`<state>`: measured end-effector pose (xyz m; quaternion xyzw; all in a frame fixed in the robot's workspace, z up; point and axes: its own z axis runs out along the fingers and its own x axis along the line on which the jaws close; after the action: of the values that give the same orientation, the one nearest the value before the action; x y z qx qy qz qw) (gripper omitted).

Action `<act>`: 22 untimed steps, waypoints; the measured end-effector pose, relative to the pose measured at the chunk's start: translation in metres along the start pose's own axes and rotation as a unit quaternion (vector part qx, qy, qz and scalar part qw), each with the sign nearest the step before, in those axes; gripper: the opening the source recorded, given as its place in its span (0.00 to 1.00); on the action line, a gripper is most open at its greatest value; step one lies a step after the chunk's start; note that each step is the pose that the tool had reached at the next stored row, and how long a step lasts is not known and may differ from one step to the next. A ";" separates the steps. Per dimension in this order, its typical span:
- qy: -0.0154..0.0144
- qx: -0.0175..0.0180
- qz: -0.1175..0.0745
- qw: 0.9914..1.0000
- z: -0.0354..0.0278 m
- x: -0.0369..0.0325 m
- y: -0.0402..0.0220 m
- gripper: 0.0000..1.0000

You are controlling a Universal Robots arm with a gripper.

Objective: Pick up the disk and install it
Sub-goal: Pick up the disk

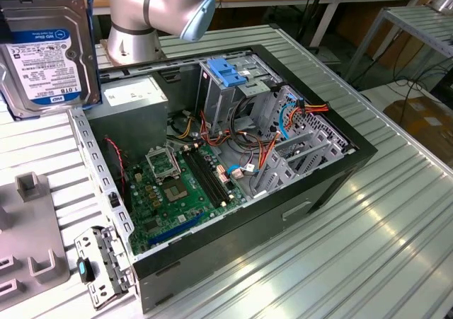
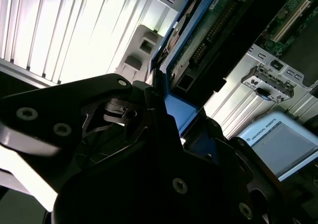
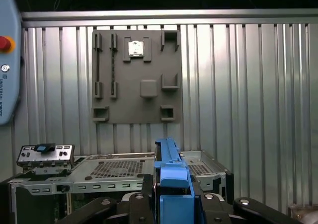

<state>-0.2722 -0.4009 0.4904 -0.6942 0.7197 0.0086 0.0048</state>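
The disk, silver-grey with a white-and-blue label, hangs high at the exterior view's left, above the table and to the left of the open computer case. In the first wrist view my gripper is shut on the disk's blue side rail, which stands upright between the dark fingers. The second wrist view has the disk's circuit-board underside and blue rail rising out of the black gripper. The grey drive cage with a blue plastic top stands inside the case at its back.
The case holds a green motherboard, cable bundles and a grey box with a white sticker. A grey fixture plate lies on the ribbed metal table. A metal bracket leans at the case's near corner. A teach pendant lies nearby.
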 end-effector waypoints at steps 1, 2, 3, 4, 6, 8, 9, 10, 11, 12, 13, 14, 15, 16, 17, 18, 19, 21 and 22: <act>0.000 0.000 0.000 1.000 0.0000 0.0004 -0.0007 0.37; 0.000 0.000 0.000 1.000 0.0001 0.0011 -0.0015 0.37; 0.000 0.000 0.000 1.000 0.0000 0.0015 -0.0021 0.37; 0.000 0.000 0.000 1.000 0.0000 0.0018 -0.0024 0.37; 0.000 0.000 0.000 1.000 0.0001 0.0026 -0.0031 0.37; 0.000 0.000 0.000 1.000 0.0000 0.0033 -0.0042 0.37; 0.000 0.000 0.000 1.000 0.0000 0.0036 -0.0047 0.37; 0.000 0.000 0.000 1.000 0.0000 0.0042 -0.0057 0.37; 0.000 0.000 0.000 1.000 0.0000 0.0044 -0.0061 0.37; 0.000 0.000 0.000 1.000 0.0000 0.0048 -0.0065 0.37; 0.000 0.000 0.000 1.000 0.0000 0.0052 -0.0070 0.37; 0.000 0.000 0.000 1.000 -0.0001 0.0057 -0.0075 0.37; 0.000 0.000 0.000 1.000 0.0000 0.0061 -0.0079 0.37; 0.000 0.000 0.000 1.000 0.0000 0.0065 -0.0084 0.37; 0.000 0.000 0.000 1.000 0.0000 0.0069 -0.0089 0.37; 0.000 0.000 0.000 1.000 0.0000 0.0072 -0.0093 0.37; 0.000 0.000 0.000 1.000 -0.0001 0.0081 -0.0105 0.37; 0.000 0.000 0.000 1.000 -0.0001 0.0090 -0.0119 0.37; 0.000 0.000 0.000 1.000 -0.0001 0.0096 -0.0129 0.37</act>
<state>-0.2597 -0.4110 0.4902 -0.6942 0.7197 0.0086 0.0048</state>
